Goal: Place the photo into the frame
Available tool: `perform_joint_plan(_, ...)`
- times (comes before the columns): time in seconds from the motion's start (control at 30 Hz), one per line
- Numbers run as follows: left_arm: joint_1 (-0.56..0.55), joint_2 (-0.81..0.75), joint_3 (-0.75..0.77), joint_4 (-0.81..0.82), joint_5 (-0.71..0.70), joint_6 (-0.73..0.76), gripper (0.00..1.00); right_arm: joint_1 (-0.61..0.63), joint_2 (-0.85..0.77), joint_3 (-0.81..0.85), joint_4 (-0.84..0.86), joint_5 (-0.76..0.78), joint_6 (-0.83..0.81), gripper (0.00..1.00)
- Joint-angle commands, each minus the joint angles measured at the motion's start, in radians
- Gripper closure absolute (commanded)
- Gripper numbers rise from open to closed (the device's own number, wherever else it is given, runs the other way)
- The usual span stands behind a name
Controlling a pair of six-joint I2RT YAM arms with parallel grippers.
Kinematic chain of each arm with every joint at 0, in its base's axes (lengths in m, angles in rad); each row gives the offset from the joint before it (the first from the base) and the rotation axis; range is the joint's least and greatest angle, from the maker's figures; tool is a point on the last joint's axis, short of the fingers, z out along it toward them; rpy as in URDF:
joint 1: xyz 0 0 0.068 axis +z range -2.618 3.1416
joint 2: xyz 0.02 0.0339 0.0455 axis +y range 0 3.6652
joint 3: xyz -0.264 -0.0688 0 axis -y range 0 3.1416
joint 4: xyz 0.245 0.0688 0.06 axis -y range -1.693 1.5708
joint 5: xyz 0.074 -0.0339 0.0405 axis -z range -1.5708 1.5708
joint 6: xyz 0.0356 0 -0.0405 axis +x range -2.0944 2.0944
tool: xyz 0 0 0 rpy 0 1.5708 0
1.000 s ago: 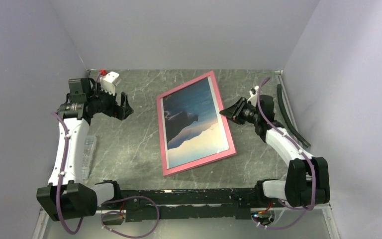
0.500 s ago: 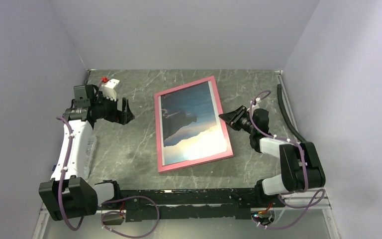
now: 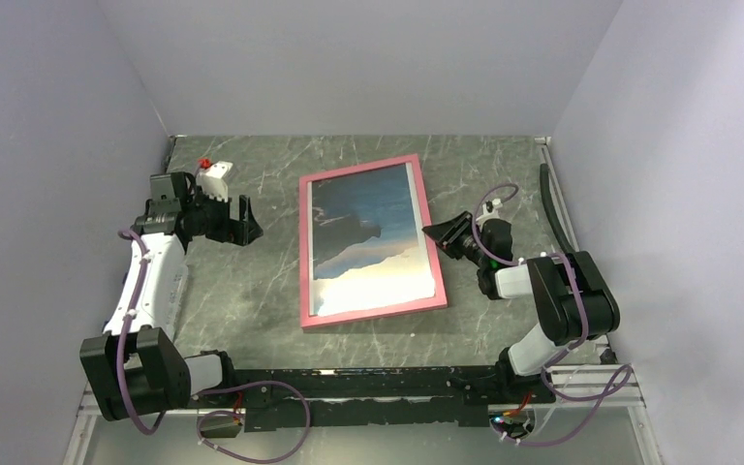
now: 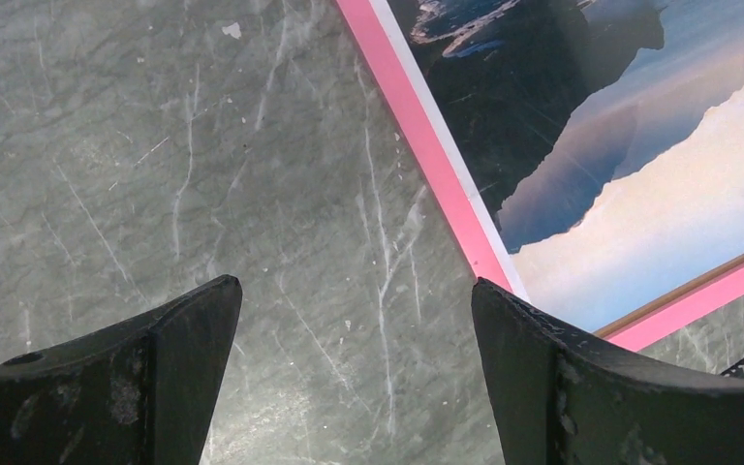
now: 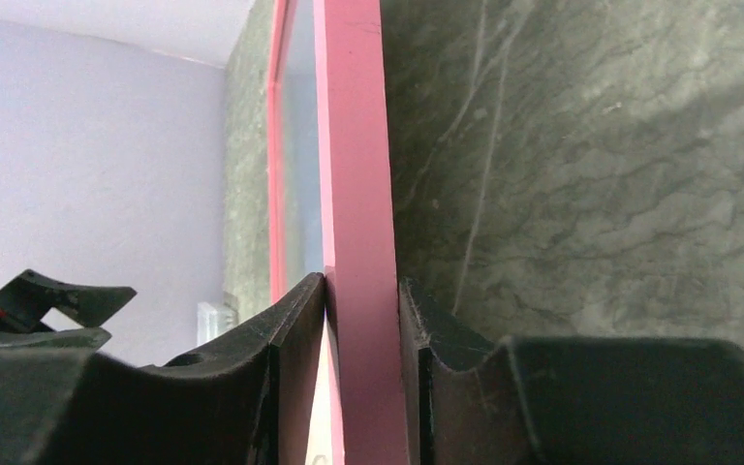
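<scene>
The frame is tilted in the middle of the table, its right edge held up, pink side up. The photo, a blue coastal scene, shows inside it behind the pane. My right gripper sits at the frame's right edge. In the right wrist view its jaws stand on either side of the pink frame edge, touching it. To the frame's left, my left gripper hangs open over bare table. In the left wrist view this left gripper is empty, with the frame and the photo at upper right.
A white block with a red tip is part of the left wrist. A long black strip lies along the right wall. A pale flat object rests beside the left forearm.
The frame has swung round and turned squarer to the table, its near corner shifting left. The right arm came down. The left gripper moved lower.
</scene>
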Motion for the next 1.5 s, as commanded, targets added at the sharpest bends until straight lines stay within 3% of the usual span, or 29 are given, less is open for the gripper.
perform_joint_plan(0.0, 0.016, 0.013, -0.004, 0.047, 0.018, -0.019, 0.06, 0.007, -0.038, 0.013, 0.014, 0.072, -0.057, 0.63)
perform_joint_plan(0.37, 0.061, 0.013, -0.016, 0.051, 0.048, -0.005, 0.06, 0.011, -0.042, 0.05, -0.096, 0.067, -0.127, 0.52)
perform_joint_plan(0.4, 0.063, 0.013, -0.021, 0.052, 0.048, -0.002, 0.06, 0.011, -0.052, 0.057, -0.124, 0.071, -0.142, 0.47)
perform_joint_plan(0.43, 0.063, 0.011, -0.025, 0.054, 0.047, -0.001, 0.06, 0.011, -0.063, 0.067, -0.164, 0.078, -0.156, 0.06)
perform_joint_plan(0.47, 0.064, 0.011, -0.028, 0.057, 0.044, 0.0, 0.06, 0.011, -0.077, 0.081, -0.21, 0.086, -0.176, 0.01)
perform_joint_plan(0.63, 0.066, 0.016, -0.053, 0.098, 0.033, -0.015, 0.06, 0.011, -0.154, 0.15, -0.438, 0.153, -0.295, 0.0)
perform_joint_plan(0.8, 0.066, 0.034, -0.085, 0.171, 0.027, -0.045, 0.06, 0.011, -0.281, 0.227, -0.66, 0.323, -0.422, 0.0)
perform_joint_plan(1.03, 0.074, 0.103, -0.196, 0.516, -0.158, -0.24, 0.06, 0.007, -0.447, 0.295, -0.858, 0.71, -0.531, 0.0)
perform_joint_plan(1.2, 0.074, 0.177, -0.31, 0.809, -0.188, -0.287, 0.06, 0.009, -0.436, 0.237, -0.722, 0.906, -0.772, 0.0)
perform_joint_plan(1.3, 0.074, 0.209, -0.424, 1.072, -0.212, -0.278, 0.06, -0.008, -0.397, 0.213, -0.714, 0.988, -0.783, 0.0)
perform_joint_plan(1.37, 0.074, 0.228, -0.503, 1.237, -0.233, -0.282, 0.06, -0.011, -0.435, 0.114, -0.562, 0.963, -0.849, 0.0)
perform_joint_plan(1.47, 0.074, 0.269, -0.602, 1.447, -0.228, -0.29, 0.06, -0.012, -0.513, -0.127, -0.19, 0.939, -0.925, 0.0)
